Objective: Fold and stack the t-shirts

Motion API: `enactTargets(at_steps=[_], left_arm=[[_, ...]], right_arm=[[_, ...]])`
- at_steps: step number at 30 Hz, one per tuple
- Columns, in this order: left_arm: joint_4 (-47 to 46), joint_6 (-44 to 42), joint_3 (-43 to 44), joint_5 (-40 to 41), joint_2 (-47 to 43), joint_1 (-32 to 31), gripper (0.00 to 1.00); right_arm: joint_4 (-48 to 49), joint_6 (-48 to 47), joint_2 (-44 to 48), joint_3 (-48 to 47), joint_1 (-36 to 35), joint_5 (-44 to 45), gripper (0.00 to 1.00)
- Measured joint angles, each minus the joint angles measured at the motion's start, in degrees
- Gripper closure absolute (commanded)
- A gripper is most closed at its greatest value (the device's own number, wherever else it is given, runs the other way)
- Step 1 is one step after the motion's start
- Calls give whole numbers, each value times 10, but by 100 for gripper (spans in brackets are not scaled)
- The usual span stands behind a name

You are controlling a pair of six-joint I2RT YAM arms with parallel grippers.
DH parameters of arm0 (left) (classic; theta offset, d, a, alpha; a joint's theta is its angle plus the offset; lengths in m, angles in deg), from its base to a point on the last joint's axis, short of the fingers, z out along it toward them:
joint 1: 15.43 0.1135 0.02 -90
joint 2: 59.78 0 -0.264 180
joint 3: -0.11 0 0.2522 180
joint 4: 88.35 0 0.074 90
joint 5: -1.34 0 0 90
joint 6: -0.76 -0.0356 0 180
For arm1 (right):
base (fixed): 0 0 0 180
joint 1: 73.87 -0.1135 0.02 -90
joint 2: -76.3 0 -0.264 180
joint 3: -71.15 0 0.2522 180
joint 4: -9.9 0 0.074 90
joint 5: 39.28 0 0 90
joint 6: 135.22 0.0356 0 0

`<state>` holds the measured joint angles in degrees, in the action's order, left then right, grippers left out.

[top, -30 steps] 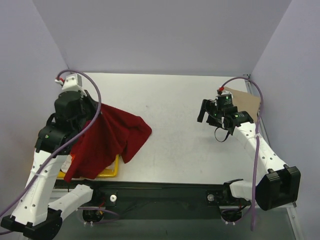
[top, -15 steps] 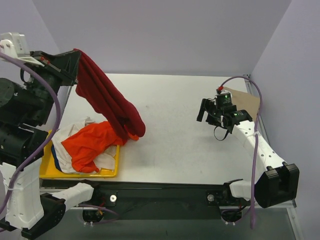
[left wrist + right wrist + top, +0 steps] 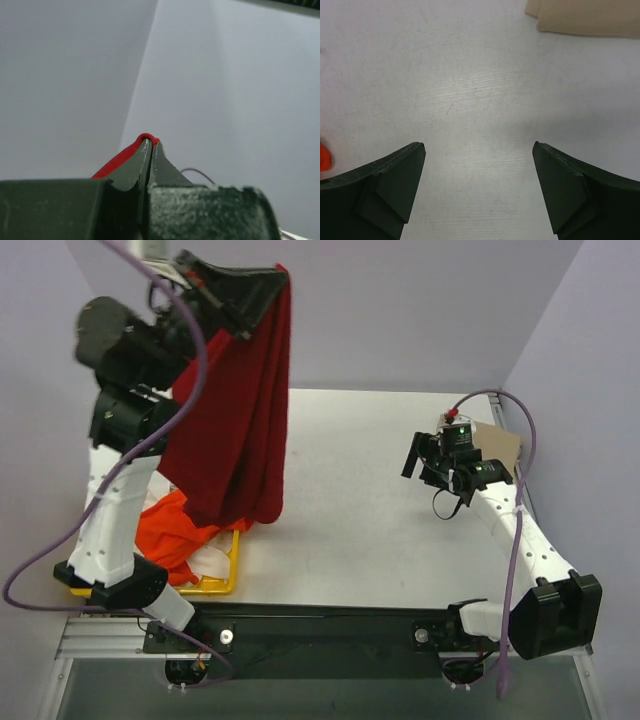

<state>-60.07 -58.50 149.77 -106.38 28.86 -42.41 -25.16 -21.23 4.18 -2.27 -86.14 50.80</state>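
Observation:
My left gripper [image 3: 272, 280] is raised high at the back left and shut on the dark red t-shirt [image 3: 235, 430], which hangs down in a long drape to just above the table. In the left wrist view a thin red edge of the shirt [image 3: 131, 150] shows pinched at the closed fingertips [image 3: 150, 145]. An orange t-shirt [image 3: 165, 530] and a white one [image 3: 212, 562] lie bunched in the yellow tray [image 3: 226, 586]. A folded tan t-shirt [image 3: 500, 443] lies at the back right, also in the right wrist view [image 3: 585, 17]. My right gripper [image 3: 420, 462] is open and empty over bare table [image 3: 480, 150].
Purple-grey walls close in the table at the back and both sides. The yellow tray sits at the table's front left edge. The left arm's purple cable loops beside the hanging shirt. A bit of orange cloth [image 3: 324, 157] shows at the left edge of the right wrist view.
My left gripper has lifted the dark red t-shirt off the tray and swung it up and right, so it now hangs nearly free. The orange and white shirts became uncovered. The right arm barely moved.

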Motion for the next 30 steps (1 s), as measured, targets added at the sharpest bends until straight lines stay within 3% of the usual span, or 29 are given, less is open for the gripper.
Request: enactTargets(at_steps=[3,7,10,11,12,14,22,30], left_arm=[[-2,16,-23,-20,47,-40,100],[-9,38,-132,-37,53,-61,100],[-14,49,-241,-38,35,-61,59],[-12,47,-274,-37,32,-60,32],[-7,44,-306,-37,29,-60,19],[24,40,-350,-37,32,-59,6],[195,-30,-508,54,57,-61,3],[346,-72,-516,179,125,-71,3]], right_arm=[[0,0,20,0,12,9,6],[1,0,44,1,29,15,5],[0,0,46,6,33,17,5],[0,0,45,9,33,17,6],[-1,0,43,10,33,17,6],[-2,0,34,10,33,16,6],[-2,-1,-9,21,33,-5,6],[-4,0,-9,30,33,-21,7]])
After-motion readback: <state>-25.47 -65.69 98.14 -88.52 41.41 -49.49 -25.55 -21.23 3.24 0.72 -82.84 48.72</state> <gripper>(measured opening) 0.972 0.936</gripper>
